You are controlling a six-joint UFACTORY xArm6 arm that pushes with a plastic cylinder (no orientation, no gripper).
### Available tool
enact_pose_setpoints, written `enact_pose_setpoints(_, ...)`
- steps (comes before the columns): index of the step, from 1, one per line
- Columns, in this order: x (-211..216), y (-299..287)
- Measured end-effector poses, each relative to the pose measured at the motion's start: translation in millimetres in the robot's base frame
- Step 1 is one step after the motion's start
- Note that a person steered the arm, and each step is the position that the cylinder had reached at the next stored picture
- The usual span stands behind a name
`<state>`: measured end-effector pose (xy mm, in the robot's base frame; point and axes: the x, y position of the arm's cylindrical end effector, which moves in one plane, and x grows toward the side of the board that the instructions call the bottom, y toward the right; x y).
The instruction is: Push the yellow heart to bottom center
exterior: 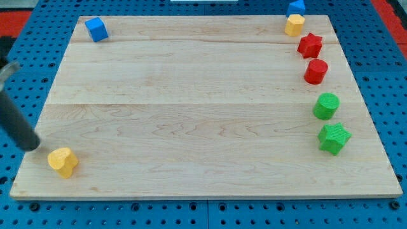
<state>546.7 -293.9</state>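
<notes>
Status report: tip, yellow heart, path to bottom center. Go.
My tip at board's left edge, just up-left of yellow heart, apparently not touching. Heart in bottom-left corner. Nothing between it and bottom center.

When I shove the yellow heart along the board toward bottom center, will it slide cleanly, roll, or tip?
The yellow heart looks low and flat-based, so it should slide rather than roll or tip. Its lobed outline may make it spin if my tip, now just to its upper left, pushes off-center. The wooden board looks smooth, so it probably moves easily.
</notes>
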Motion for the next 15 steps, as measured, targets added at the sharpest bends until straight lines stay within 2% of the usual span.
enact_pose_setpoints(2,32,42)
enact_pose_setpoints(5,15,73)
enact_pose_setpoints(8,15,174)
enact_pose_setpoints(11,-5,210)
enact_pose_setpoints(15,-5,338)
